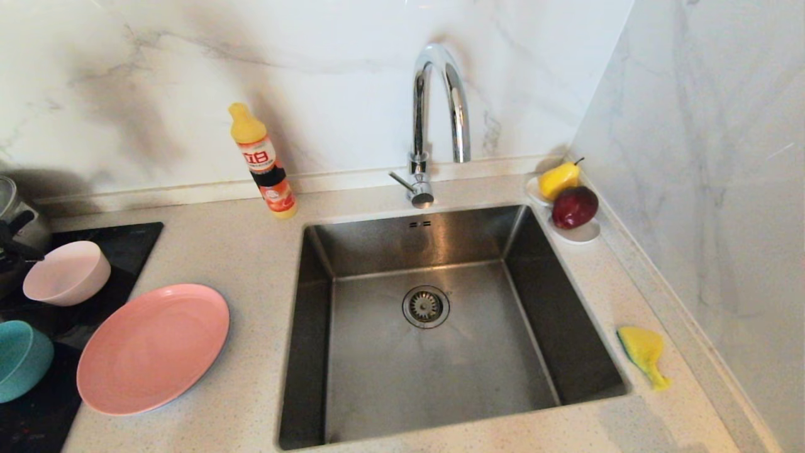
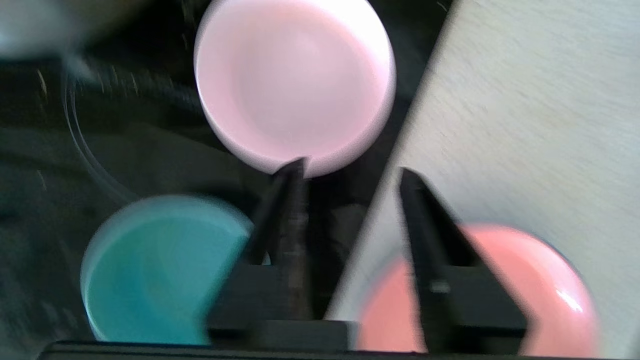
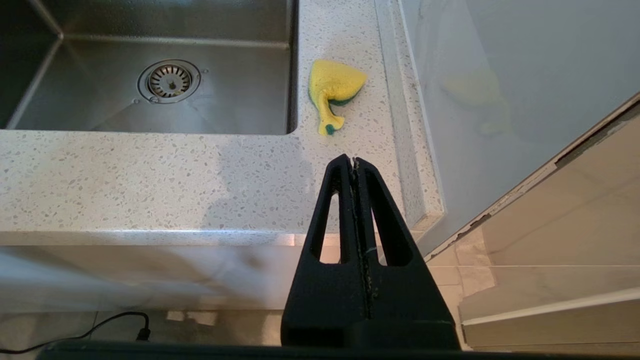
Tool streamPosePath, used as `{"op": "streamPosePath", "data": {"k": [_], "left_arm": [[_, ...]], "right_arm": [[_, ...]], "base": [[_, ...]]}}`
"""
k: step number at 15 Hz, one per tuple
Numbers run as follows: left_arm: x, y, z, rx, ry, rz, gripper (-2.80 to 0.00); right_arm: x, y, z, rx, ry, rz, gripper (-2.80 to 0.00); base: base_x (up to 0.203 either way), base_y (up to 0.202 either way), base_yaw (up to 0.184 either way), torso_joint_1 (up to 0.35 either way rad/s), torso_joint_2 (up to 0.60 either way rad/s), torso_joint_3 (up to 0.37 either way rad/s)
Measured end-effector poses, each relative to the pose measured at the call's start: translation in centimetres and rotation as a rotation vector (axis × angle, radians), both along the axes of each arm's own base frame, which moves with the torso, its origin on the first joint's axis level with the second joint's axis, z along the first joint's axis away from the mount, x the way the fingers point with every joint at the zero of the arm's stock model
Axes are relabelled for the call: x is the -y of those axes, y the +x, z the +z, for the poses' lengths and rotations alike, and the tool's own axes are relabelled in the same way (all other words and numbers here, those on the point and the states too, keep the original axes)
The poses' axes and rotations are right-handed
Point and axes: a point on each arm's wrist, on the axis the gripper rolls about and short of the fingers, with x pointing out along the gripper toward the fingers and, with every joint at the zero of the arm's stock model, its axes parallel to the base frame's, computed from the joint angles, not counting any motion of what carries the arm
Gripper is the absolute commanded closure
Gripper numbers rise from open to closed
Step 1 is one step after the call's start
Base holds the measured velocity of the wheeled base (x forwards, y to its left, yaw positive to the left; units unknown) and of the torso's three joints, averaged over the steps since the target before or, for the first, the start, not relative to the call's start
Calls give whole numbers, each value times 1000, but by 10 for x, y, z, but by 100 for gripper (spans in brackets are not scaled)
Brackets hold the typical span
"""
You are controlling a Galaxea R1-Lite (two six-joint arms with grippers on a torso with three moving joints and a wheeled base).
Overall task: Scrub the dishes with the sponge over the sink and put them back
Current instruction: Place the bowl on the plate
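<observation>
Left of the sink (image 1: 377, 384), a salmon-pink plate (image 1: 153, 348) lies on the counter. A pale pink bowl (image 1: 66, 274) and a teal bowl (image 1: 22, 358) stand on the black hob. My left gripper (image 2: 351, 167) hovers open above them with nothing between its fingers. Its wrist view shows the pink bowl (image 2: 295, 80), the teal bowl (image 2: 155, 270) and the plate (image 2: 525, 280) below. The yellow sponge (image 1: 643, 352) lies crumpled on the counter right of the sink. My right gripper (image 3: 352, 159) is shut and empty, off the counter's front edge, short of the sponge (image 3: 334, 87). Only my left gripper shows in the head view.
A detergent bottle (image 1: 263, 162) and the chrome tap (image 1: 440, 100) stand behind the sink. A pear (image 1: 558, 179) and a red fruit (image 1: 574, 206) rest on a white saucer (image 1: 582, 234) at the back right. A steel pot (image 1: 16, 220) sits at the far left. A wall closes the right side.
</observation>
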Motion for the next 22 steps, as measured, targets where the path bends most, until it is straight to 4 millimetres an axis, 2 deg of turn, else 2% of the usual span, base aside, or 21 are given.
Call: {"op": "streamPosePath", "data": {"k": [3,8,14,21,22], "left_arm": [[-11,35,-15,-21,21,-43,-280],[-7,74,-42,-31,13,-103,-280],[-13,92,-55,-27,21,-115,-280],[-12,101,-69,-51,-4,-125,-280],[-12,102,-70,-53,-6,-125,0]], "right_arm": [[0,0,0,0,0,0,0],[0,0,0,0,0,0,0],[0,0,0,0,0,0,0],[0,0,0,0,0,0,0],[0,0,0,0,0,0,0]], "base": [[0,0,0,0,0,0],[0,0,0,0,0,0],[0,0,0,0,0,0],[0,0,0,0,0,0],[0,0,0,0,0,0]]}}
